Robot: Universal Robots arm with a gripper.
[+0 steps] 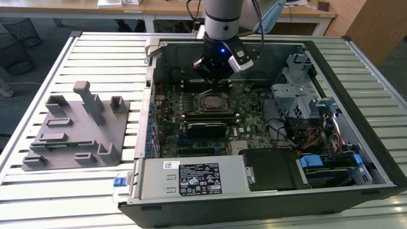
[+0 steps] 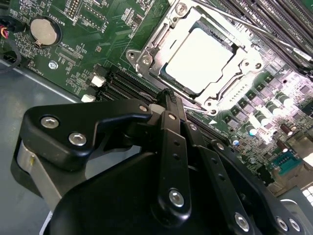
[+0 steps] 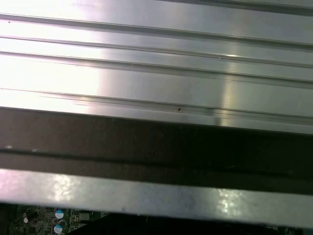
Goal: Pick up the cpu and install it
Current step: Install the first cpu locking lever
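Cpu (image 2: 198,59) lying flat inside the open socket (image 2: 146,58), apparently seated for good contact; fingers (image 2: 171,142) pressed together, holding nothing, poised just beside.

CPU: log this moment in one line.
cpu: lying in socket frame | gripper: near socket frame, apart from cpu | motherboard: green, under both

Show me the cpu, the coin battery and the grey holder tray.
cpu (image 2: 198,58): second wrist view, middle of its metal top.
coin battery (image 2: 44,30): second wrist view, its flat face.
holder tray (image 1: 86,136): exterior view, bare base plate.
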